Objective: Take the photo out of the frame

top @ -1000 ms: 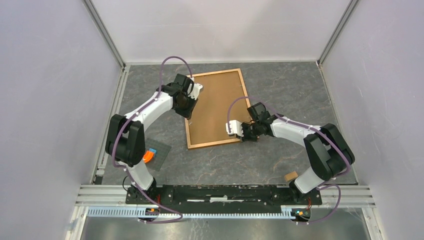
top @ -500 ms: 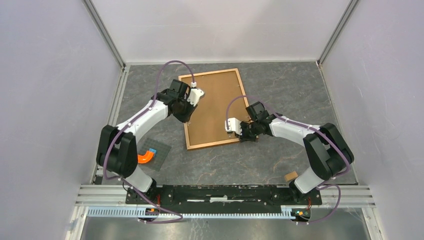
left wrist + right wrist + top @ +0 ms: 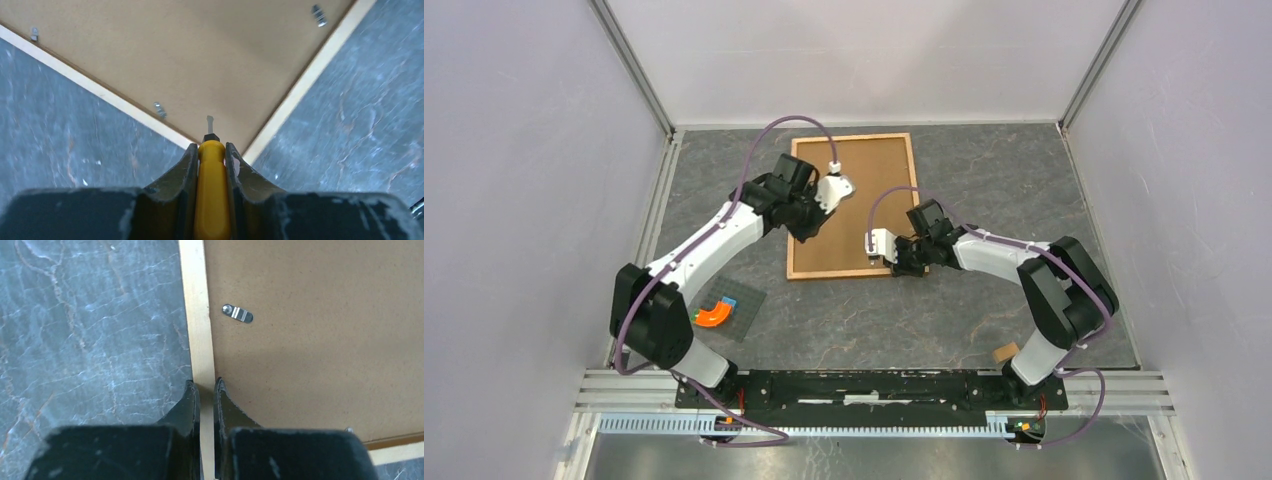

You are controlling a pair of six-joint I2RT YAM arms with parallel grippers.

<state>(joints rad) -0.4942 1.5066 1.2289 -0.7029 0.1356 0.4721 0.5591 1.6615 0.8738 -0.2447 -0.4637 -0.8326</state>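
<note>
Reaching in from the left, the left gripper (image 3: 211, 147) clamped a yellow screwdriver (image 3: 212, 190), its tip near a corner of the frame (image 3: 864, 170). The right gripper (image 3: 205, 387), fingers closed, sat on the near wooden border, perhaps pressing it. The frame lay brown back up, centre-far on the grey stone-patterned table (image 3: 984, 170), between white walls (image 3: 864, 60).

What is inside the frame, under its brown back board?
The frame lies back up on the table; only its brown back board and small metal clips show. The board covers whatever is beneath, so no photo can be seen.
</note>
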